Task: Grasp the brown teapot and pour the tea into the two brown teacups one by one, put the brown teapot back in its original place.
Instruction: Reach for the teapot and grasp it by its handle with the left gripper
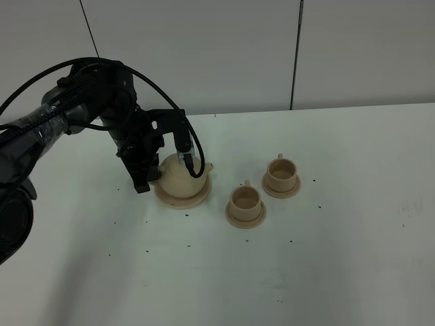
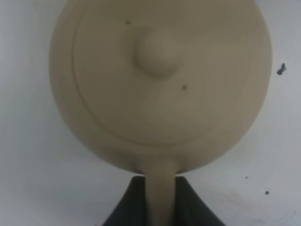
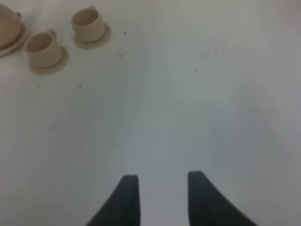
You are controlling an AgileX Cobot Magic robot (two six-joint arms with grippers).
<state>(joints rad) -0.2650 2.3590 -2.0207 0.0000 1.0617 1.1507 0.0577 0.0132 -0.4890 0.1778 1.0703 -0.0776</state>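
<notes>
The brown teapot (image 1: 182, 174) sits on its wide saucer (image 1: 178, 201), the original place, left of the table's middle. My left gripper (image 1: 149, 178) is at the pot's left side. From the left wrist the knobbed lid (image 2: 157, 52) fills the view, and the left gripper (image 2: 161, 181) is shut on the loop handle (image 2: 162, 197). The two brown teacups (image 1: 245, 198) (image 1: 281, 172) stand on small saucers to the right of the pot, spout side. My right gripper (image 3: 162, 181) hangs over bare table, a narrow gap between its fingers, holding nothing. It sees the cups (image 3: 41, 47) (image 3: 89, 22) far off.
The white tabletop (image 1: 340, 258) carries small dark specks. A pale panelled wall (image 1: 204, 47) runs behind its far edge. The left arm and its black cables (image 1: 81, 109) reach in from the left. The right arm is outside the exterior high view.
</notes>
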